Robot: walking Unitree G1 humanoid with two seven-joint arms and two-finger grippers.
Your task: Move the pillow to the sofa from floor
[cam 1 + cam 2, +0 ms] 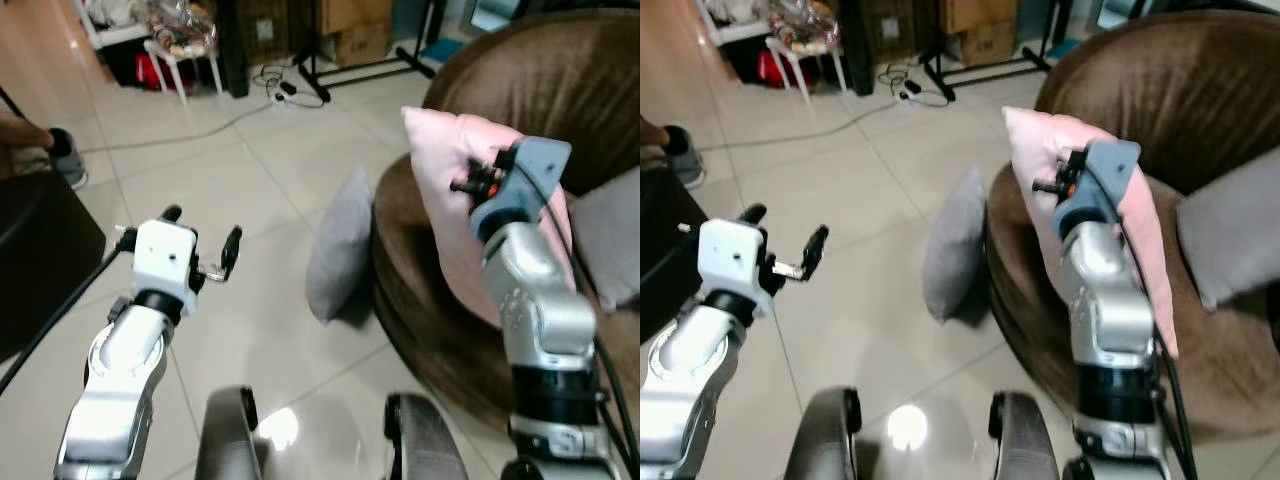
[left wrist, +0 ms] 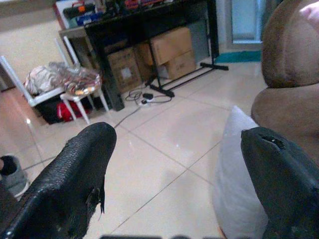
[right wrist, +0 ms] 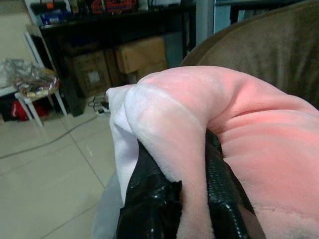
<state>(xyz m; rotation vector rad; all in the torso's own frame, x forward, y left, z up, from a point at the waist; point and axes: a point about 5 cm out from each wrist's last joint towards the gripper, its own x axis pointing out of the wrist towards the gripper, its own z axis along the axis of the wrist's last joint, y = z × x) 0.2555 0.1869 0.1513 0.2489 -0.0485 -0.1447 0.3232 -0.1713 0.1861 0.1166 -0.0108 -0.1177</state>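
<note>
Fingers [image 3: 149, 199] of the right gripper [image 3: 182, 199] pinch the pink pillow [image 1: 450, 170] above the sofa [image 1: 540, 80]; left gripper [image 1: 200, 245] idles open. Next, I'd judge: lower and release.

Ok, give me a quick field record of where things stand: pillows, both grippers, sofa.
pink pillow: pinched in the right gripper, held up over the brown sofa seat
right gripper: shut on a fold of the pink pillow
left gripper: open, holding nothing, over the tiled floor
grey pillow on floor: upright, leaning against the sofa base
grey pillow on sofa: lying on the seat
</note>
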